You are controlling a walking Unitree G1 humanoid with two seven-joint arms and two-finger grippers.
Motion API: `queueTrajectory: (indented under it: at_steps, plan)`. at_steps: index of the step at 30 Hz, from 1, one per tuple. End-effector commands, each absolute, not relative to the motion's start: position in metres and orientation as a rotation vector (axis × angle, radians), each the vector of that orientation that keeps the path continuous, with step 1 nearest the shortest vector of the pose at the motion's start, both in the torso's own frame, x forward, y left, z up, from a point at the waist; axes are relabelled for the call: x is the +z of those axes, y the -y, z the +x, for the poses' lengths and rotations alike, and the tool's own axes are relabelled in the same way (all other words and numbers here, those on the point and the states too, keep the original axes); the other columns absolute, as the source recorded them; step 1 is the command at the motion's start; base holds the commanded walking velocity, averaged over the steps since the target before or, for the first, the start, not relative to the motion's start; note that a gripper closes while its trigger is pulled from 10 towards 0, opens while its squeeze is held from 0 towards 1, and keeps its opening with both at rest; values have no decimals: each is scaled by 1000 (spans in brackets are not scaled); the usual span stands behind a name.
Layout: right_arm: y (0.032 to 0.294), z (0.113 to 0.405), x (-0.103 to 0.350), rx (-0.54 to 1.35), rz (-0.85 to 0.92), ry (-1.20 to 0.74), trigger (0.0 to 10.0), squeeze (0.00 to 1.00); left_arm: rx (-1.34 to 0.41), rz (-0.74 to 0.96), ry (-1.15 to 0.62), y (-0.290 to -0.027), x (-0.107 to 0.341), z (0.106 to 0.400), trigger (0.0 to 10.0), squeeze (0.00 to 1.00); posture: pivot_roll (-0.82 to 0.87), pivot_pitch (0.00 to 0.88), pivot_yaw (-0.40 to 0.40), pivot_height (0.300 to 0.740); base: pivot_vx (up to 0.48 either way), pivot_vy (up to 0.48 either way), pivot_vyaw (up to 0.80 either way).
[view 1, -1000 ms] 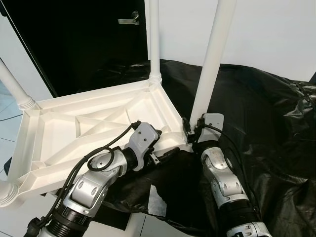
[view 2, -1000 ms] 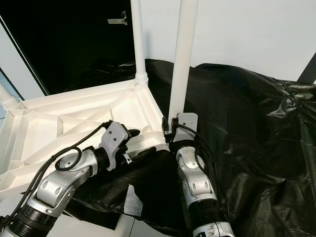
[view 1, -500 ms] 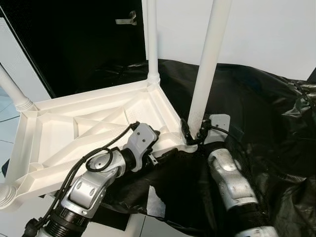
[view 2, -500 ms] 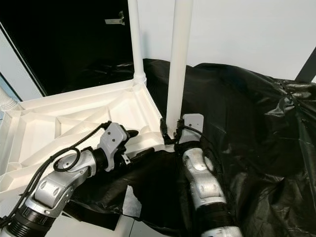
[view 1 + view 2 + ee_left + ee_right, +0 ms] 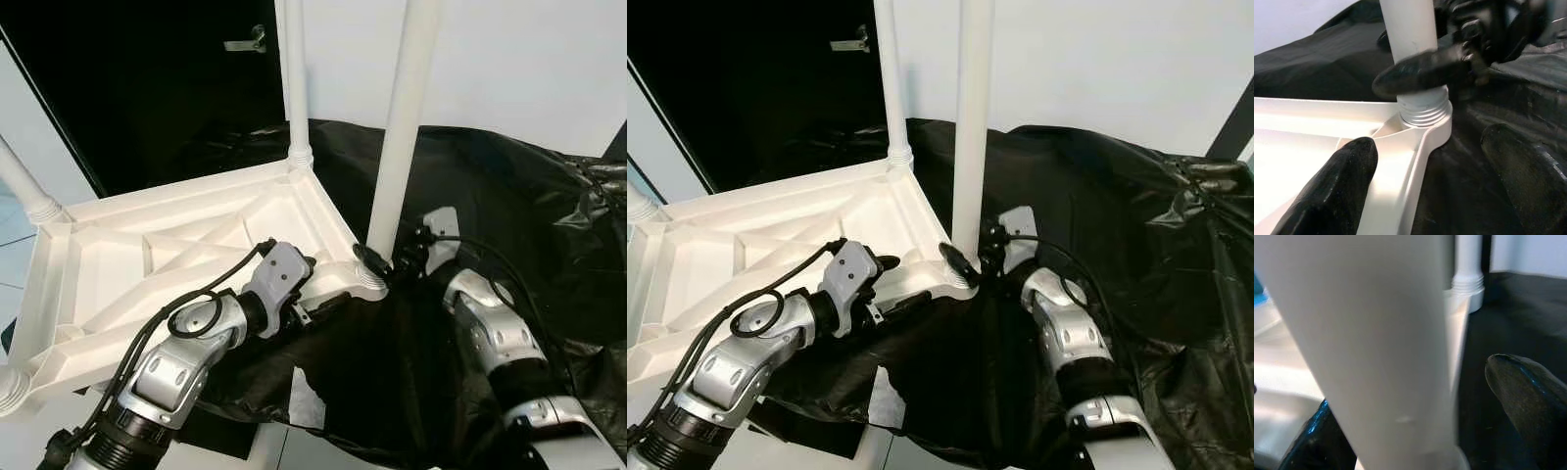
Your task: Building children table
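Upturned white tabletop [image 5: 176, 259] lying ribbed side up on black sheeting [image 5: 509, 206], near-right corner toward the robot. White table leg [image 5: 400, 127] standing nearly upright in that corner's threaded socket [image 5: 1425, 115], long axis vertical, free end pointing up out of frame. Right hand [image 5: 380, 262] open around the leg low down, just above the thread, one finger each side. Left hand [image 5: 1425, 161] spread wide, straddling the tabletop's edge just beside the socket, gripping nothing. Two more legs [image 5: 294, 78] already upright at the far corners.

Likely risks: cross-threading if the leg tilts during turning; slipping of the fingers on smooth plastic; sliding of the tabletop on the slick sheeting, since nothing pins it.
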State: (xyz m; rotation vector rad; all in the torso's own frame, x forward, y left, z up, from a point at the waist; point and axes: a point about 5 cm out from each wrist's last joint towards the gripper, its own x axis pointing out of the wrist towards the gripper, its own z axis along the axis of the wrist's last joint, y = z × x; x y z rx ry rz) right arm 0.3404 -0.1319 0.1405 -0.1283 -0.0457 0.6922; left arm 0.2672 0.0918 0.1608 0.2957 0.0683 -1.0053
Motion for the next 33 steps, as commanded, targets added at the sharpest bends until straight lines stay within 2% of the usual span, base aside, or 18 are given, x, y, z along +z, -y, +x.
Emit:
queueTrajectory:
  at_steps: [1,4,5,6,7,9,10,22,23,26,27,29,30,33]
  plan:
    - [130,340,135,729,-145,18,10000,0,-1018,315,-71,-91,161,268,10000,0,41,0,15,740,0,0,0]
    - [126,342,133,774,-155,3,10000,0,-1015,316,-71,-92,161,268,10000,0,44,0,13,740,0,0,0]
    - [125,343,132,788,-159,-4,6627,0,-1013,317,-70,-92,161,268,10000,0,44,0,12,740,0,0,0]
    - [125,343,132,788,-159,-4,6627,0,-1013,317,-70,-92,161,268,10000,0,44,0,12,740,0,0,0]
    - [125,344,132,795,-163,-9,2157,0,-1012,317,-70,-92,161,268,10000,0,50,0,2,740,0,0,0]
    - [125,344,132,795,-163,-9,2157,0,-1012,317,-70,-92,161,268,10000,0,50,0,2,740,0,0,0]
    - [126,345,130,798,-166,-15,0,0,-1010,318,-68,-91,161,268,10000,0,54,0,-3,740,0,0,0]
    - [134,343,122,740,-124,-11,0,0,-1016,317,-74,-91,159,265,10000,0,45,0,0,740,0,0,0]
    - [133,342,122,719,-106,-10,10000,0,-1020,317,-75,-91,159,264,10000,0,46,0,-2,740,0,0,0]
    - [131,341,120,676,-86,-18,10000,0,-1021,317,-77,-91,159,264,10000,0,44,0,-1,740,0,0,0]
    - [130,340,117,582,-77,-26,10000,0,-1022,316,-80,-91,158,263,10000,0,43,0,1,740,0,0,0]
    - [130,340,117,582,-77,-26,10000,0,-1022,316,-80,-91,158,263,10000,0,43,0,1,740,0,0,0]
    - [126,338,113,480,-39,-45,10000,0,-1023,314,-84,-90,158,262,10000,0,41,0,4,740,0,0,0]
    - [124,338,110,423,-25,-60,10000,0,-1024,313,-85,-90,157,262,10000,0,41,0,4,740,0,0,0]
